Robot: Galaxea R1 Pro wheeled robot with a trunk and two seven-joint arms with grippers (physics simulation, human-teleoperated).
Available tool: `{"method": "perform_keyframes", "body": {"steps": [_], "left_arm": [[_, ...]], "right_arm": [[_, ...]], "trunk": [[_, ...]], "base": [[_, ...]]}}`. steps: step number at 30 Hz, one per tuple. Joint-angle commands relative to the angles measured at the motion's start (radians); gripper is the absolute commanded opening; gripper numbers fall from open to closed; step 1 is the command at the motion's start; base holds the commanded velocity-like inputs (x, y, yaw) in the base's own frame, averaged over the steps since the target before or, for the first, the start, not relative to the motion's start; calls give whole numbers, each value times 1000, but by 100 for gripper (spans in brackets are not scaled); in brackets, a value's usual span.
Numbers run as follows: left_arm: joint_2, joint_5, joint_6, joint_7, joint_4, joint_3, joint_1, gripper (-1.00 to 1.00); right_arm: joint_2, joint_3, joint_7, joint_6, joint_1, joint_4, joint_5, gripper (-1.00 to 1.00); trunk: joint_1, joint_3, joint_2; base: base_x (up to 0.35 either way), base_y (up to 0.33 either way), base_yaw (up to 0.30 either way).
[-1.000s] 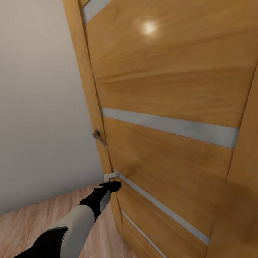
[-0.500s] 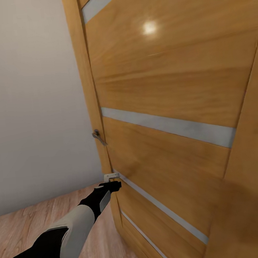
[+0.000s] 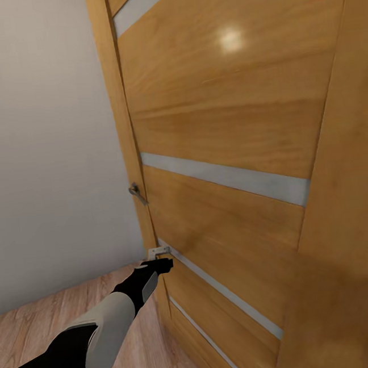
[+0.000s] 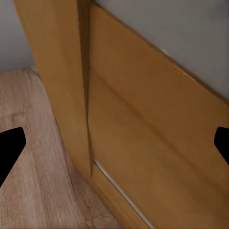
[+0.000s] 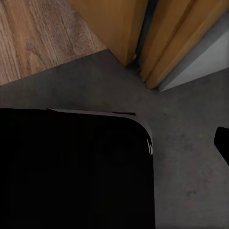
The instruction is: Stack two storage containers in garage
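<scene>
Concrete floor (image 5: 191, 157) lies beneath the right jaws.

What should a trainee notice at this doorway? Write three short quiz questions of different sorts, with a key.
1. True or false: in the head view, the left gripper is at the wooden door's edge, lower than the lever handle.
2. In the right wrist view, the wood-plank floor borders: A) carpet, B) dark grey concrete floor, C) white tiles.
3. Fill in: in the left wrist view, the left gripper's jaws stand ____.

Key: 1 true; 2 B; 3 open.
</scene>
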Motion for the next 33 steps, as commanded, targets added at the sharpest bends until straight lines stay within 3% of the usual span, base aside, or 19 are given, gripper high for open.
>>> {"method": "perform_keyframes", "body": {"steps": [1, 7, 27, 33], "left_arm": [[-1, 3, 5, -3, -2, 6, 0, 100], [-1, 3, 5, -3, -2, 6, 0, 100], [-1, 3, 4, -3, -2, 6, 0, 100], [-1, 3, 4, -3, -2, 7, 0, 100]], "right_arm": [[0, -1, 2, -4, -1, 1, 1, 100], [0, 0, 3, -4, -1, 1, 1, 100], [0, -1, 2, -4, 0, 1, 1, 100], [0, -1, 3, -5, -1, 1, 1, 100]], "trunk": [[0, -1, 0], [0, -1, 0], [0, -1, 0], [0, -1, 0]], "base": [[0, 0, -6], [0, 0, -96], [0, 0, -270], [0, 0, -72]]}}
